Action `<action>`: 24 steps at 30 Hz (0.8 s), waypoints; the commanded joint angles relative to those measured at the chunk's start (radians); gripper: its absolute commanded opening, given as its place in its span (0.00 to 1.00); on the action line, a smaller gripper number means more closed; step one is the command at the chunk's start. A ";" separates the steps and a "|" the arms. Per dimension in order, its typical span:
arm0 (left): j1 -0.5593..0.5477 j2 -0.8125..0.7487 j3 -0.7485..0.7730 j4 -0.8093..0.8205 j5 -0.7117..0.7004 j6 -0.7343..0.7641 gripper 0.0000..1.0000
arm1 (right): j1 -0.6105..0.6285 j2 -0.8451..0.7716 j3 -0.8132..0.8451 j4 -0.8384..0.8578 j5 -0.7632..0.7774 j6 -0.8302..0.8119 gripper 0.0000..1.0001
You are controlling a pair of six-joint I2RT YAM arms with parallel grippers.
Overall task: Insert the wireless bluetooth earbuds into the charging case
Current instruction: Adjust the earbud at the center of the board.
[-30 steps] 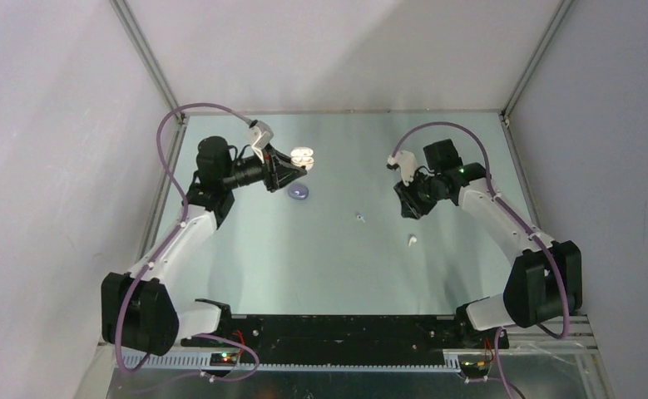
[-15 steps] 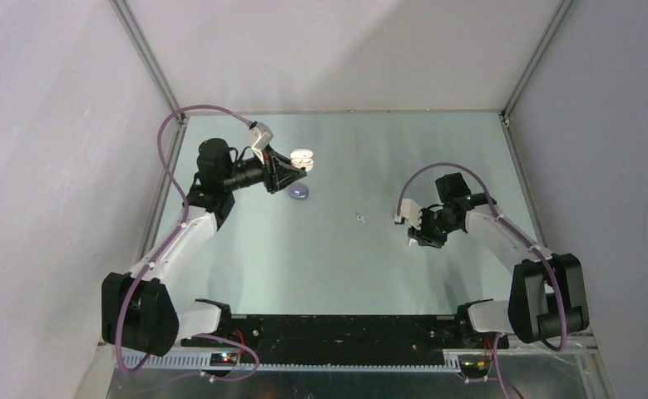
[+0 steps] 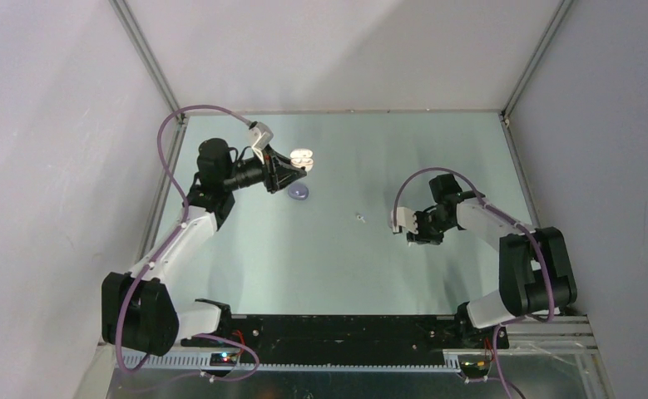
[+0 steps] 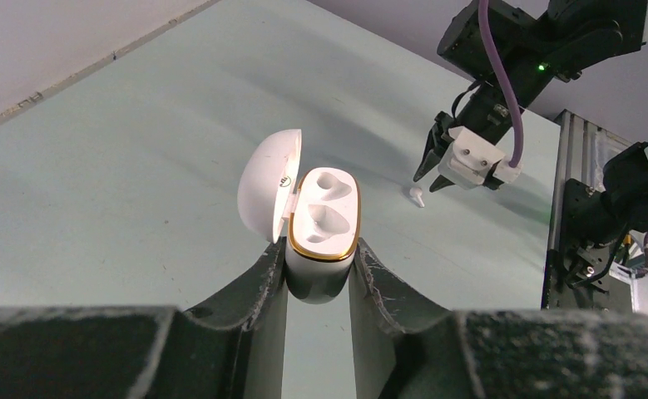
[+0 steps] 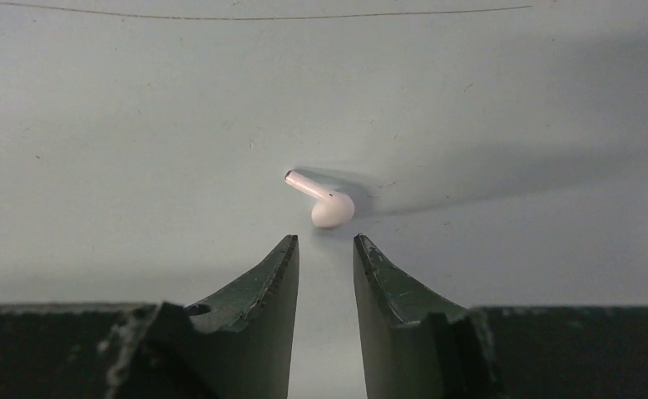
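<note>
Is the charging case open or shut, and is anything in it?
Open and empty. In the left gripper, the charging case has its lid swung aside and both sockets bare.

Top view: taken from high behind the bases [image 3: 141,312] at 6 o'clock, faced down on the whole table [image 3: 337,266]. Left wrist view: set high behind the left gripper [image 4: 319,248], very near the charging case [image 4: 322,218], faced across at the right gripper [image 4: 433,173] at 2 o'clock. Right wrist view: held close to the surface, aimed at 1 white earbud [image 5: 330,208], which is shared by the 2 wrist views.
</note>
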 commanded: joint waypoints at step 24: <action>0.005 -0.006 0.024 -0.014 -0.003 0.034 0.00 | 0.067 0.079 -0.001 0.012 0.048 -0.147 0.37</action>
